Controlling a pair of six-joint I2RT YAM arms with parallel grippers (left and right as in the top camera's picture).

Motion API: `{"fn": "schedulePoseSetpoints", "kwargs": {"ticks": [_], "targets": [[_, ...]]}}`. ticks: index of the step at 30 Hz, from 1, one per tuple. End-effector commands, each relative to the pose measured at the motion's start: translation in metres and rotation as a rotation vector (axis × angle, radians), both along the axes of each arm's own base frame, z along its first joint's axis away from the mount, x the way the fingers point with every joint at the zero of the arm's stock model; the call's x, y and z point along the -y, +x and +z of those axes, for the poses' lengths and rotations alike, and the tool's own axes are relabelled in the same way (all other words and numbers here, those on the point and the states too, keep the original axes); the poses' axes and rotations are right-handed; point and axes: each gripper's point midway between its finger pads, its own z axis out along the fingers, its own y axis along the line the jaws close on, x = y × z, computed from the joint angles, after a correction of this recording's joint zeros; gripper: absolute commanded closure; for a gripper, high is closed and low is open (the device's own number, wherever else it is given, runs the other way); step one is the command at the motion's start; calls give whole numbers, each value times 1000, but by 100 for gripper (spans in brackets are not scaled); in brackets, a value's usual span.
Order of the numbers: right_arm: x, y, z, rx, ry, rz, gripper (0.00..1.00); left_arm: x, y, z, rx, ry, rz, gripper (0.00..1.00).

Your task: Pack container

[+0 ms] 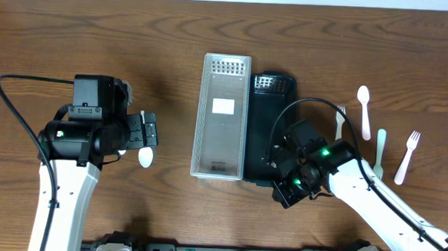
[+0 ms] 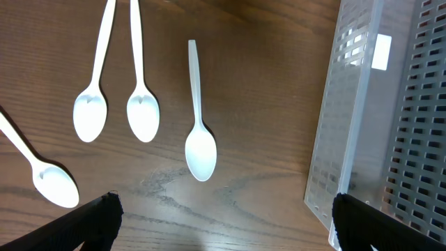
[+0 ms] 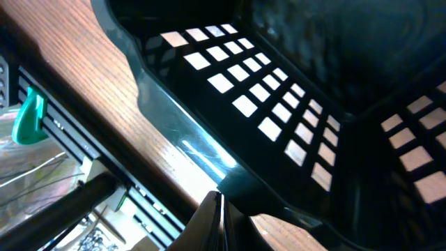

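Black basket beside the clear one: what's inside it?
No cutlery shows in the black basket; its visible floor is bare. The right gripper and cable cover its near end, so that part is unknown.

The counter (image 1: 77,28) is dark brown wood with a wavy grain. The white basket (image 1: 227,65) is frosted and see-through, patterned with a grid of small slots, and carries a white label (image 1: 223,106). The black basket (image 1: 271,84) is glossy with square holes, and the spoons (image 2: 201,150) are plain white.
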Motion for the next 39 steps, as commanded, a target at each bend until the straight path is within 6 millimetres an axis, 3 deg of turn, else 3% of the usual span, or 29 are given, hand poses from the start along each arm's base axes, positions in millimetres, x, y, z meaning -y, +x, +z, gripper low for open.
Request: {"fn": "schedulePoseSetpoints", "kwargs": {"ticks": [1,6,11,14,18,21,23,24,26,28,32,34,37,39], "targets": [[4,4,-5,19,-37,-25,94,0,3,6,16,4,-1,2],[13,18,-9,77,-104,-64,94,0,3,6,16,4,-1,2],[10,22,-8,99,-89,-60,98,0,3,6,16,4,-1,2],[4,30,3,146,-53,-46,98,0,3,6,16,4,-1,2],[-7,56,48,302,16,-54,97,0,3,6,16,4,-1,2],[-2,84,92,481,11,-99,92,0,3,6,16,4,-1,2],[12,106,122,596,-26,-186,67,0,3,6,16,4,-1,2],[20,114,132,633,-46,-234,63,0,3,6,16,4,-1,2],[38,130,149,681,-75,-315,68,0,3,6,16,4,-1,2],[59,145,156,698,-101,-417,48,0,3,6,15,4,-1,2],[109,174,143,663,-174,-591,42,0,3,6,15,4,-1,2],[131,185,126,616,-218,-653,29,0,3,6,16,4,-1,2],[157,201,90,522,-279,-713,27,0,3,6,15,4,-1,2],[165,210,71,486,-295,-728,27,0,3,6,15,4,-1,2]]}}
